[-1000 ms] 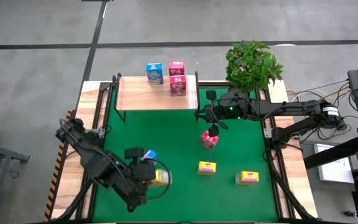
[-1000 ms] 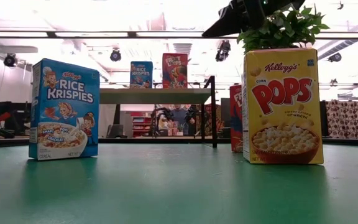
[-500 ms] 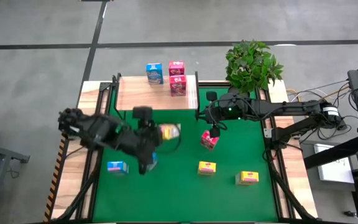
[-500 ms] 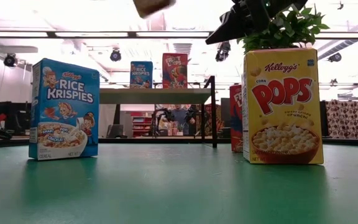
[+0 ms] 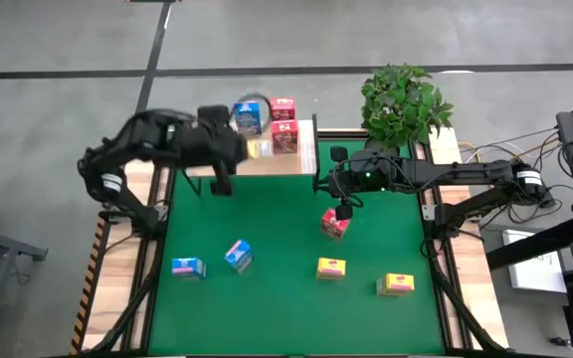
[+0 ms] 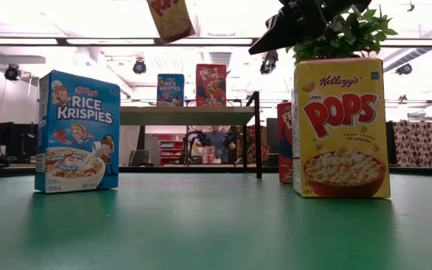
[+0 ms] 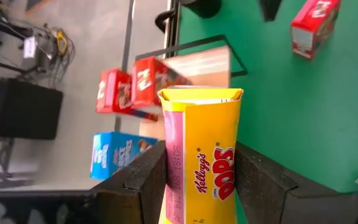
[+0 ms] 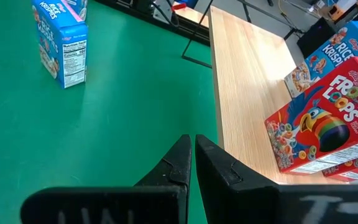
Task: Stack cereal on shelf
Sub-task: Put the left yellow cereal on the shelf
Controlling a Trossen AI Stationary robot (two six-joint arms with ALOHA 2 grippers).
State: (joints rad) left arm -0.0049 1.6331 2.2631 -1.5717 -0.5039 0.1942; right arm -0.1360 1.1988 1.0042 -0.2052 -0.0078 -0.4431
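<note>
My left gripper (image 5: 250,150) hangs over the shelf (image 5: 207,159), shut on a yellow cereal box (image 7: 205,155) that shows high above the shelf (image 6: 190,115) in the low view. On the shelf stand a blue box (image 5: 249,116) and two red boxes (image 5: 284,107) (image 5: 286,137). On the green mat are a red box (image 5: 334,225), two blue boxes (image 5: 187,267) (image 5: 238,256) and two yellow ones (image 5: 331,267) (image 5: 398,284). My right gripper (image 8: 193,155) waits shut and empty beside the shelf's right end. My left gripper pinches the yellow box between its two fingers (image 7: 145,183), one on each of two opposite sides (image 7: 174,168). The box's bottom end (image 7: 201,95) sticks out beyond the fingertips. The fingers slant down from above. The box hangs tilted, clear of the shelf.
A potted plant (image 5: 404,99) stands at the far right corner. Black corner posts (image 5: 315,129) rise at the shelf's edges. The right arm (image 5: 436,177) stretches in from the right over the mat. Bare board lies on the shelf's left half (image 5: 212,149).
My left gripper has carried the yellow box from the mat's near left, up and toward the far edge, until it hangs over the shelf, rolling its wrist on the way. The box has stayed in the hold. The other boxes have kept their places.
</note>
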